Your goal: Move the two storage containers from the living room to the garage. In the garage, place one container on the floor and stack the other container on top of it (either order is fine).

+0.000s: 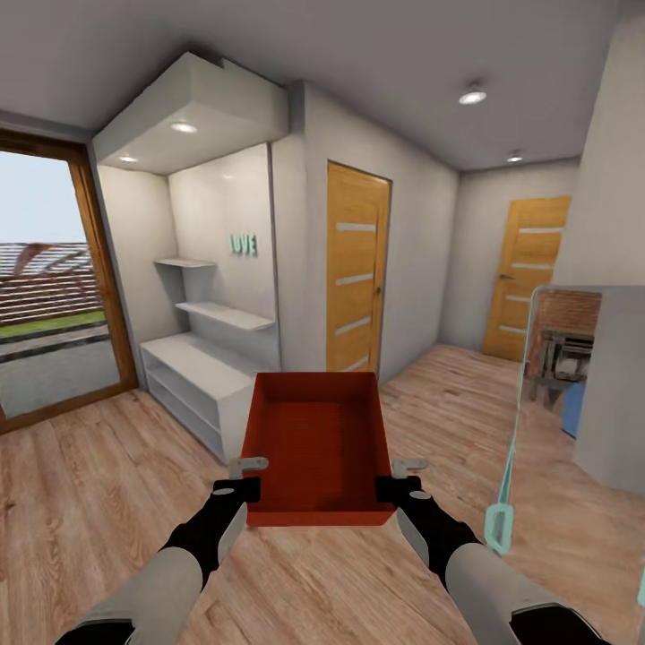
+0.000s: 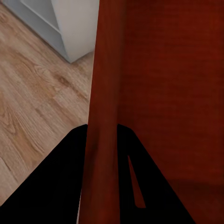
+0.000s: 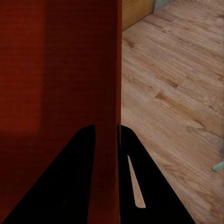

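One red-orange storage container [image 1: 318, 443] hangs level in front of me above the wood-plank floor, open side up and empty. My left gripper [image 1: 248, 484] is shut on its left wall near the front corner, and my right gripper [image 1: 388, 484] is shut on its right wall. The left wrist view has the thin red wall [image 2: 105, 116] running between two black fingers [image 2: 56, 186]. In the right wrist view the container's other wall [image 3: 107, 93] is pinched the same way between black fingers [image 3: 144, 186].
A white shelving unit [image 1: 193, 381] stands in an alcove ahead on the left. Beside it is a closed wooden door [image 1: 356, 282]; another door [image 1: 527, 278] lies further right down the hall. A glass door [image 1: 49, 287] is at far left. A white wall corner [image 1: 618, 385] juts in at right.
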Motion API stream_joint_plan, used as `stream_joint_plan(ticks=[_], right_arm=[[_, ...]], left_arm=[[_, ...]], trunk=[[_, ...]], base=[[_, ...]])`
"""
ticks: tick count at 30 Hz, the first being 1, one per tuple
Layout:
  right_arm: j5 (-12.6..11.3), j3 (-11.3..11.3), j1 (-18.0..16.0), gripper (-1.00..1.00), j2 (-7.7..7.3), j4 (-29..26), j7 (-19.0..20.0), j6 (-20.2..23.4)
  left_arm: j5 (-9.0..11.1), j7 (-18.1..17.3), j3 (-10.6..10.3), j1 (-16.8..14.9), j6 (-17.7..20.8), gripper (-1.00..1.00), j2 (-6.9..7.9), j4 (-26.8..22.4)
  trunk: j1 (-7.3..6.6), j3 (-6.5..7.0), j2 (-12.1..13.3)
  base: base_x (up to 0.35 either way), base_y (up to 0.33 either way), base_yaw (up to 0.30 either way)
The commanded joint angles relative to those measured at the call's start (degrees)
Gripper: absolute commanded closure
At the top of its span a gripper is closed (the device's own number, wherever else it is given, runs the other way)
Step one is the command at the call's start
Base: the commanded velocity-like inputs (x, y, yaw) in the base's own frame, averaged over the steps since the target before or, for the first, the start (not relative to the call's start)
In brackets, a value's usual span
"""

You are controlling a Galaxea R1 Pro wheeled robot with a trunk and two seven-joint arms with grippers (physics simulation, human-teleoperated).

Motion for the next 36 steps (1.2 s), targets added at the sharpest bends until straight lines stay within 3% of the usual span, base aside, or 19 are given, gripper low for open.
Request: stream_joint_plan(ticks=[1,18,36], right_arm=[[-1.5,0.5,0.0,1.00,0.00,-0.1,0.1,0.3],[-1.4,0.5,0.0,1.00,-0.02,-0.1,0.1,0.4],[-1.4,0.5,0.0,1.00,0.00,-0.1,0.2,0.5]], left_arm=[[1.5,2.6,3.4,0.0,0.5,1.00,-0.08,-2.3],[1.5,2.6,3.4,0.0,0.5,1.00,-0.08,-2.3],[1.5,2.6,3.4,0.0,0.5,1.00,-0.08,-2.3]], trunk=[[0.05,-0.03,0.0],[0.05,-0.03,0.0],[0.05,-0.03,0.0]], base=[[0.322,0.000,0.000],[0.322,0.000,-0.004],[0.322,0.000,-0.261]])
